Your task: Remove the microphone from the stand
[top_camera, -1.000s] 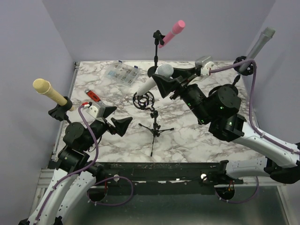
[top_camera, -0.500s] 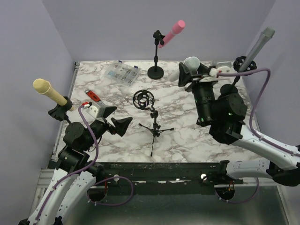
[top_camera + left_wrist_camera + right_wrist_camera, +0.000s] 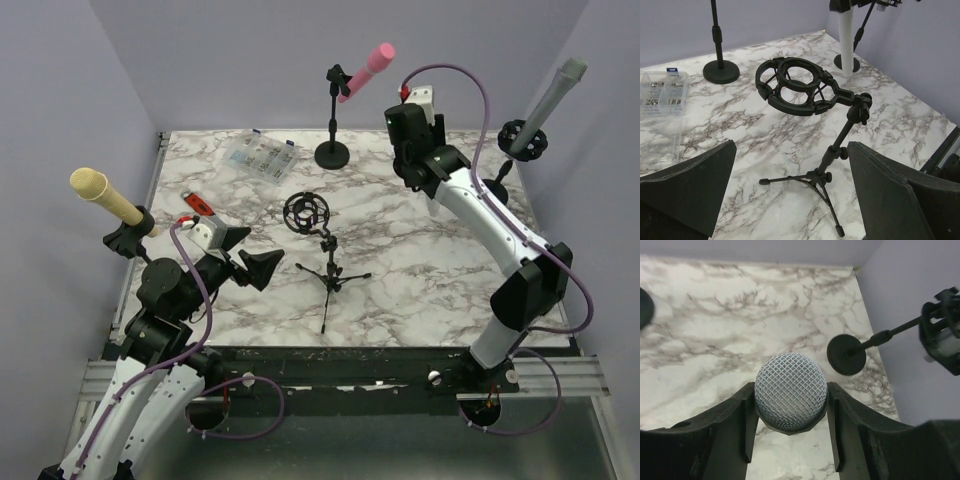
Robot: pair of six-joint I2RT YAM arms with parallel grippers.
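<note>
My right gripper [image 3: 791,407] is clamped around the microphone [image 3: 791,391] at its mesh head. It holds the microphone upright, white handle pointing down, over the far right of the marble table [image 3: 420,270] and well apart from the stand [image 3: 327,262]. The stand's shock-mount ring [image 3: 790,86] is at the middle of the table, and my left gripper [image 3: 791,145] hovers just near-left of it, fingers spread wide.
</note>
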